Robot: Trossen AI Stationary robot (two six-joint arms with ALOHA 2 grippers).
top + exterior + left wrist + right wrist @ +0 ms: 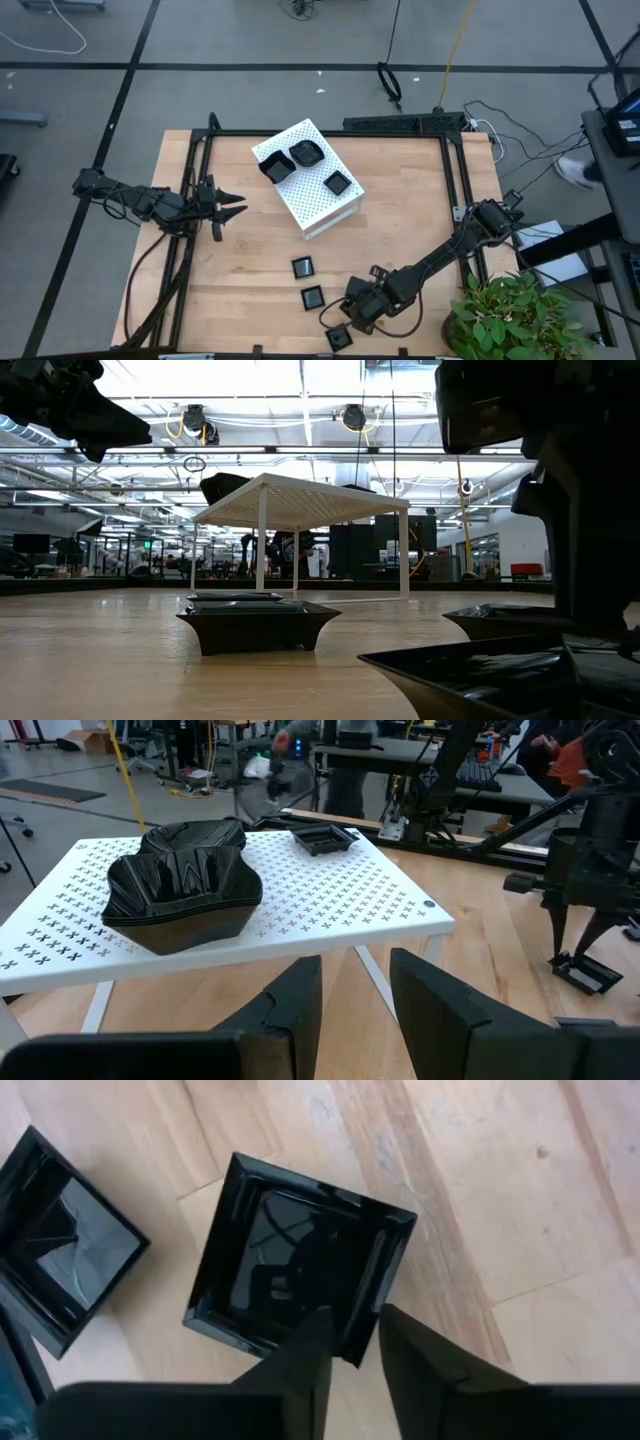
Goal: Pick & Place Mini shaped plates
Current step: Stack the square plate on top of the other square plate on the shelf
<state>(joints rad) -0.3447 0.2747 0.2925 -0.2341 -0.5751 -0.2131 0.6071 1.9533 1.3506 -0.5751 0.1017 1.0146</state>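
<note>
Three glossy black mini plates point(305, 152) lie on top of the white perforated box point(318, 205) at mid-table. More square ones point(302, 267) rest on the wood near the front edge. My right gripper point(343, 324) reaches steeply down over the square plate behind the nearest one, which fills the foreground of the low view, and is closing on its rim. My left gripper point(355, 995) hovers level at the table's left, short of the box. It is open, with a narrow gap and nothing in it. My right gripper straddles the square plate's raised rim point(357, 1342) close to one corner. One finger point(312, 1350) stands inside the dish and the other point(405, 1350) outside. The fingers come steeply from above, slanting in from the table's right. The plate lies flat on the wood.
Another black plate point(60, 1265) lies close beside the one my right gripper is closing on. A black frame rail point(330, 133) runs round the table top. A potted plant point(515, 315) stands off the near right corner. Bare wood lies between the box and the front plates.
</note>
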